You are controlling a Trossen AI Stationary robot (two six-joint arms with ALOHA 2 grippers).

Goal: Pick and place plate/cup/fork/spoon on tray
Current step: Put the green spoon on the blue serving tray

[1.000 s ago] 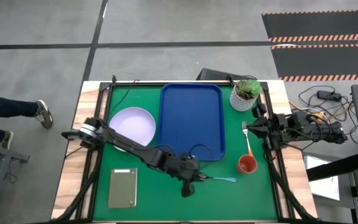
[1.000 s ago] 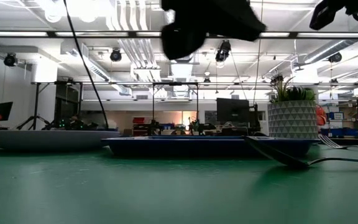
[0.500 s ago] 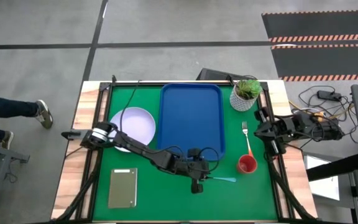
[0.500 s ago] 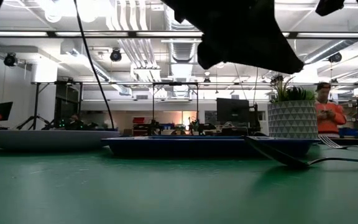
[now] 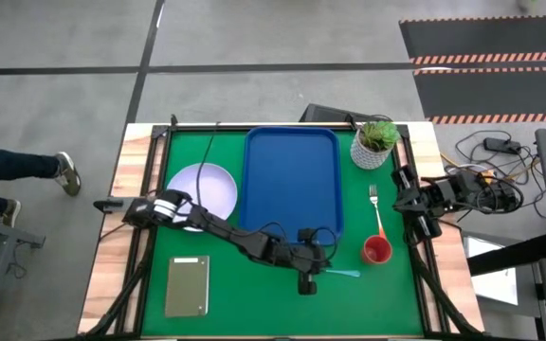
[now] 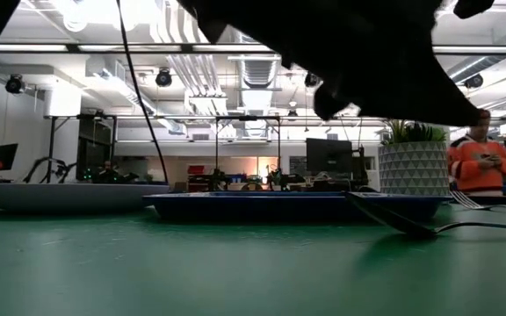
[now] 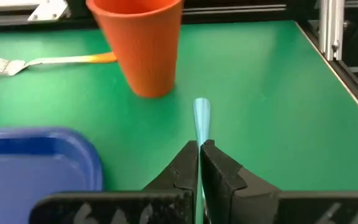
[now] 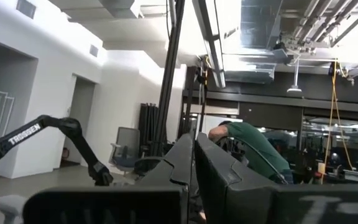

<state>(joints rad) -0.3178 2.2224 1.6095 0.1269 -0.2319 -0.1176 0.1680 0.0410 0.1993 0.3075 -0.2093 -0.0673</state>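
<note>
Spoon: light blue handle, lying flat on the green surface at about 5 o'clock of the high view, near the front edge. Left gripper hangs directly over its bowl end, fingers pressed together with nothing between them; the blue handle shows just beyond their tips. Judged a lining-up for a pick, which would need the fingers parted first.

Grey slab: 7 o'clock, well apart from the rest; no part of the task.

Cup: red-orange, upright, just beyond the spoon's handle tip, at 4 o'clock. A nearby obstacle for any sweep toward the handle.

Fork: orange handle, tines pointing away, beside and beyond the cup at 3 o'clock.

Right gripper: parked off the surface's 3 o'clock edge, fingers closed and empty, waiting.

Plate: pale lavender, 9 o'clock, just beside the tray.

Tray: dark blue, centre toward 12 o'clock, nothing on it; all four items remain to be placed.

Potted plant: 1 o'clock, beside the tray's far corner.
</note>
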